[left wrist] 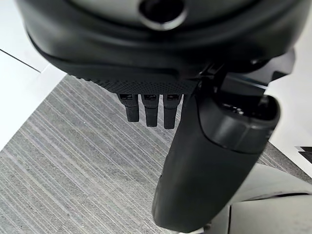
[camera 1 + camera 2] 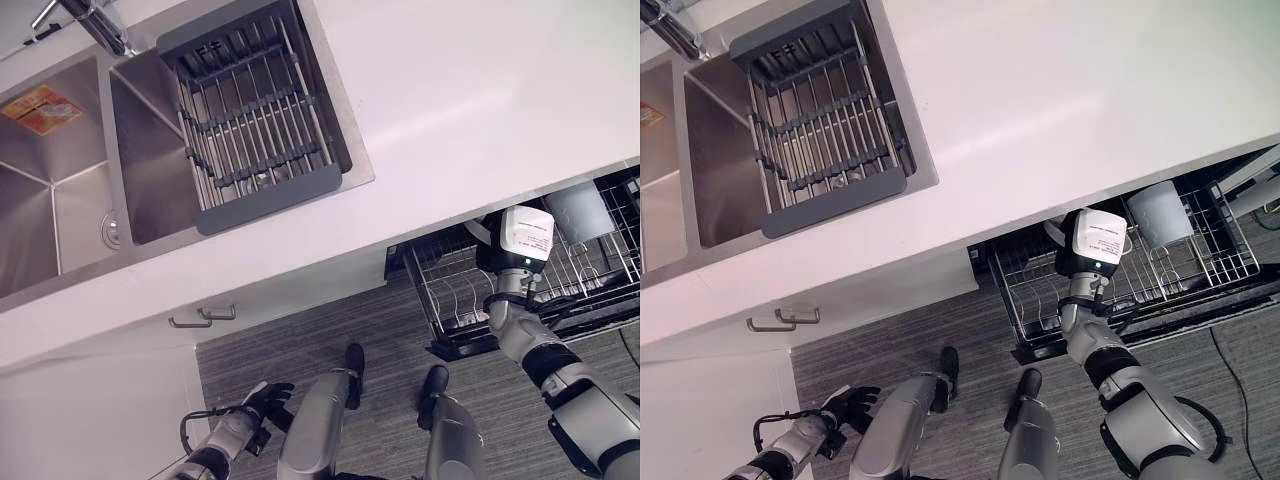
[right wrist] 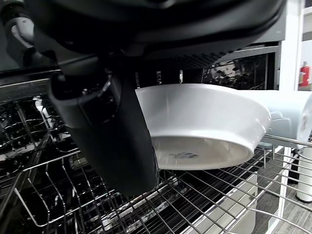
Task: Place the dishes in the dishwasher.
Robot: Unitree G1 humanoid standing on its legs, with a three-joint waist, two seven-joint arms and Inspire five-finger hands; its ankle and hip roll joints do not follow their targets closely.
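Left eye view: right hand (image 2: 522,262) over dishwasher rack (image 2: 452,300), left edge. Left wrist view: left hand (image 1: 151,109) idle, fingers relaxed. Right wrist view: thumb pinches white bowl (image 3: 204,124) rim above rack; likely rigid, slippery, breakable.

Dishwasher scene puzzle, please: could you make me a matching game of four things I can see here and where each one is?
Things:
1. white bowl
2. grey drying rack
3. left hand
4. light grey cup

Places:
A. hanging low over the striped floor
B. resting across the sink
C. held by the right hand over the dishwasher rack
D. lying in the dishwasher rack under the counter edge

Pairs: 1-C, 2-B, 3-A, 4-D
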